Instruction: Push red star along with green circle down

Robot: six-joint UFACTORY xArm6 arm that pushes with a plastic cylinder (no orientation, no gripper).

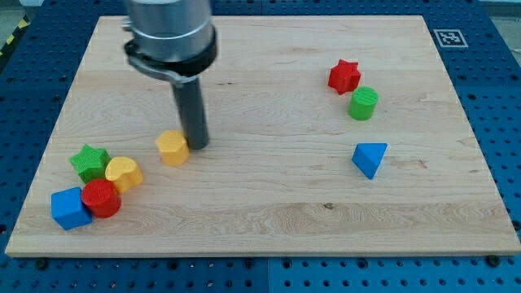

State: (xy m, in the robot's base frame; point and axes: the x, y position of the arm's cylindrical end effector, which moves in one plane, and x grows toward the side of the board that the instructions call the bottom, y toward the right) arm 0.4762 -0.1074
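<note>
The red star [344,76] lies at the upper right of the wooden board [260,212]. The green circle [364,103] sits just below and to the right of it, touching or nearly touching. My tip [198,146] rests on the board left of centre, far to the left of both, right beside a yellow hexagon [172,148].
A blue triangle [370,158] lies below the green circle. At the lower left sit a green star [89,162], a yellow heart [124,173], a red circle [101,198] and a blue cube [70,207]. The board's bottom edge is near them.
</note>
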